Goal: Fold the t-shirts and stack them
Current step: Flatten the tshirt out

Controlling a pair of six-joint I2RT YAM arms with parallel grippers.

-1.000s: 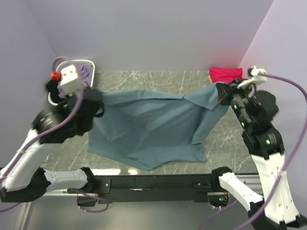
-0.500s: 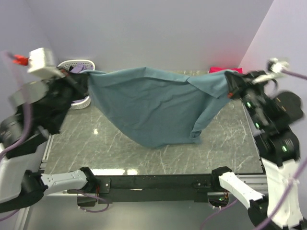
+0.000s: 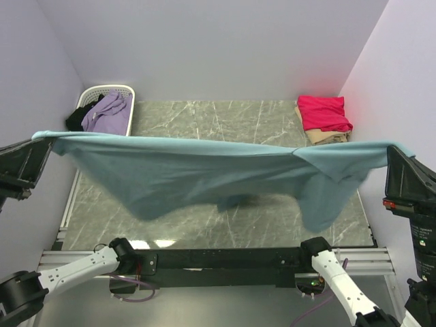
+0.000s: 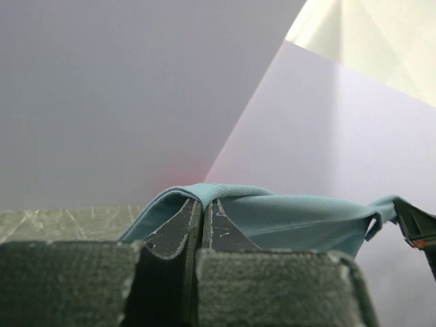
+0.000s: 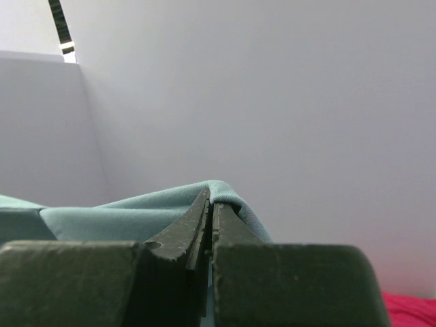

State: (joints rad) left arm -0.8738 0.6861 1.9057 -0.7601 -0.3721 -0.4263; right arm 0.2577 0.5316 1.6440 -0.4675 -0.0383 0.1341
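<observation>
Two corners carry the whole teal-blue t-shirt. Your left gripper is pressed together on a rolled hem at one end and your right gripper pinches the other end. The cloth hangs stretched between them in the air above the surface, with its middle sagging.

Expect it to handle as light, limp fabric. It will likely droop, swing and crease wherever you give slack. A thin pinch near an edge could slip, so hold on the thicker seam.

It looks plain, matte and dusty teal, with one loose flap drooping toward your right side. The crimson-pink t-shirt lies folded on the beige t-shirt at the far right corner.
</observation>
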